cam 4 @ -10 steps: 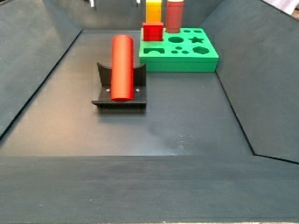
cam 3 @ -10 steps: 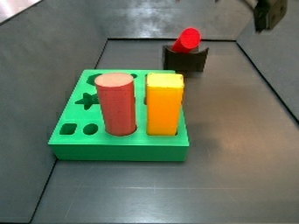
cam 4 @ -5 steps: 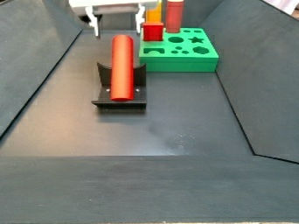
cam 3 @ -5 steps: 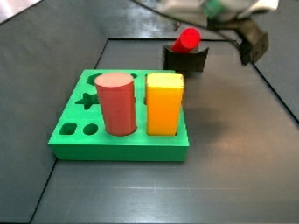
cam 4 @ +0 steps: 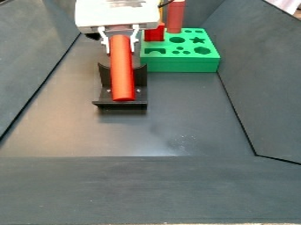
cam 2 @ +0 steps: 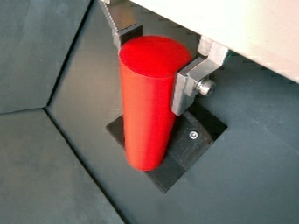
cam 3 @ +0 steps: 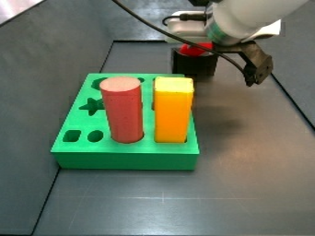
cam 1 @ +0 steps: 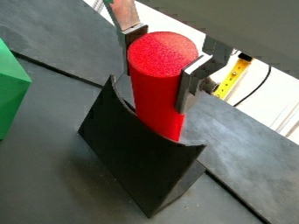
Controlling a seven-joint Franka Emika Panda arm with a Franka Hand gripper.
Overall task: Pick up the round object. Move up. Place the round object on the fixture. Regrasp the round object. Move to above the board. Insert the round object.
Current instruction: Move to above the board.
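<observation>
Nearest to me the dark counter [cam 4: 153, 141] lies bare, and a little further stands the fixture [cam 4: 119, 95] with the round object [cam 4: 121, 66] lying in its notch. The gripper [cam 1: 159, 59] is down over it, one silver finger [cam 2: 191, 79] on each side of the peg. In both wrist views the pads seem to stand right beside the red surface, but I cannot tell if the jaws are already pressing on it or only bracketing it. I judge that this is the regrasp step. To do it well, the jaws should close evenly on the middle of the peg's width, so that it does not roll in the notch, and the grip should be firm before any lift, then the lift should go straight up, away from the fixture. The peg is bright red, smooth and glossy, with a flat round end [cam 1: 159, 52], so it may slip between the pads. Further back is the green board [cam 4: 181, 51], where a thicker salmon cylinder [cam 3: 123, 111] and an orange-yellow block [cam 3: 172, 109] stand in their holes.
</observation>
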